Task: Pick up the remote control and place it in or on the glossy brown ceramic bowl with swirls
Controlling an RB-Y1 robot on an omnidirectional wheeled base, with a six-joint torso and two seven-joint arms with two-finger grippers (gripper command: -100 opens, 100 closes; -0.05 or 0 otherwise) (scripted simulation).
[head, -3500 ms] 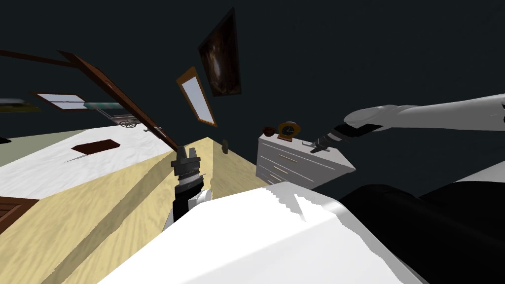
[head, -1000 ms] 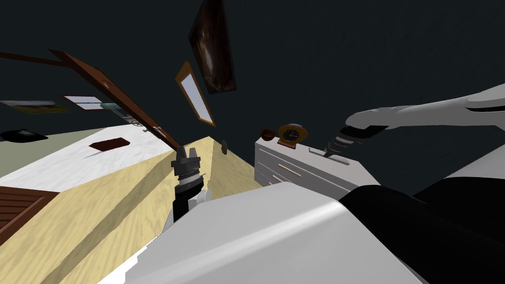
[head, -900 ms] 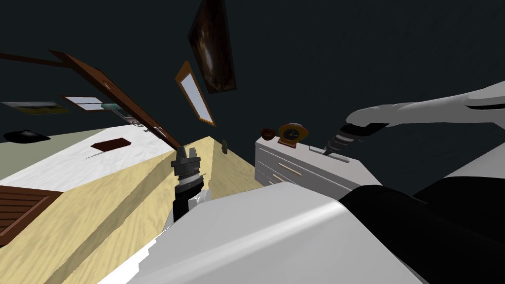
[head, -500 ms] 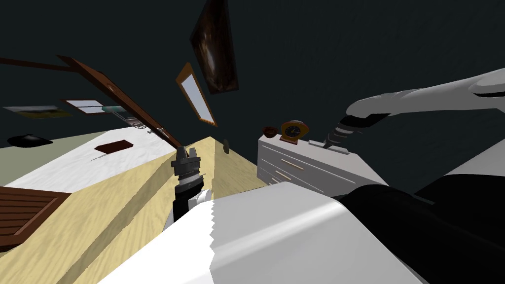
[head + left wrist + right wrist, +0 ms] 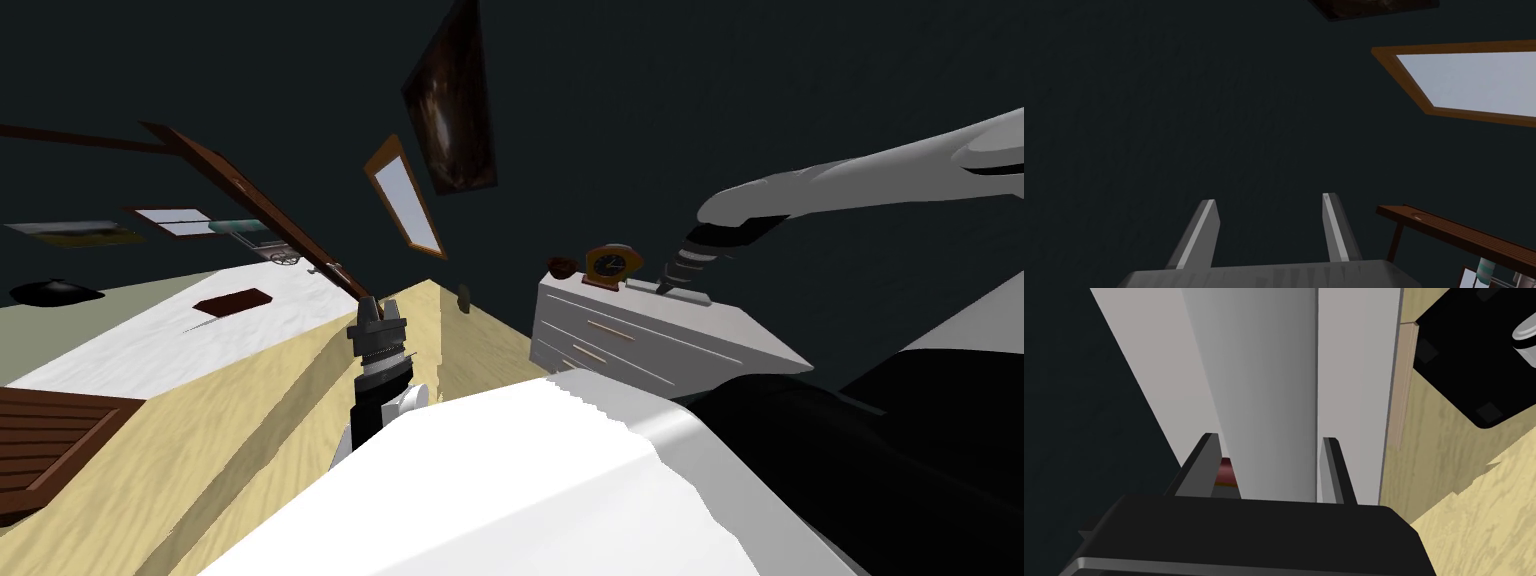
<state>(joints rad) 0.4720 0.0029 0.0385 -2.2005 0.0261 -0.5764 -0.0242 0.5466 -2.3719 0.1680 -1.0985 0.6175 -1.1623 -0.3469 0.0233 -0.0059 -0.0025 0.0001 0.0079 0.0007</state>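
Your right gripper point(image 5: 1269, 438) is reaching down over the white dresser point(image 5: 640, 345). Its fingers are standing wide apart, one on either side of the remote control point(image 5: 1269, 378). The remote control, a long plain grey bar, is lying flat on the dresser's top, running lengthwise between the wall-side edge and the drawer-front edge. One finger point(image 5: 1333, 463) is sitting right against its side. The other is standing a little off it, and a small dark red shape point(image 5: 1225, 470) is showing in that gap; you cannot tell what it is. The gripper is bracketing the remote control, not clamping it.

The brown bowl point(image 5: 562, 268) is sitting at the far end of the dresser's top, near the wall-side corner. Just beside it an orange-framed clock point(image 5: 610, 264) is standing, between the bowl and the remote control.

Your left gripper point(image 5: 1269, 198) is hanging in front of you over the pale wood floor point(image 5: 200, 440), pointing upward, its fingers likewise spread apart.
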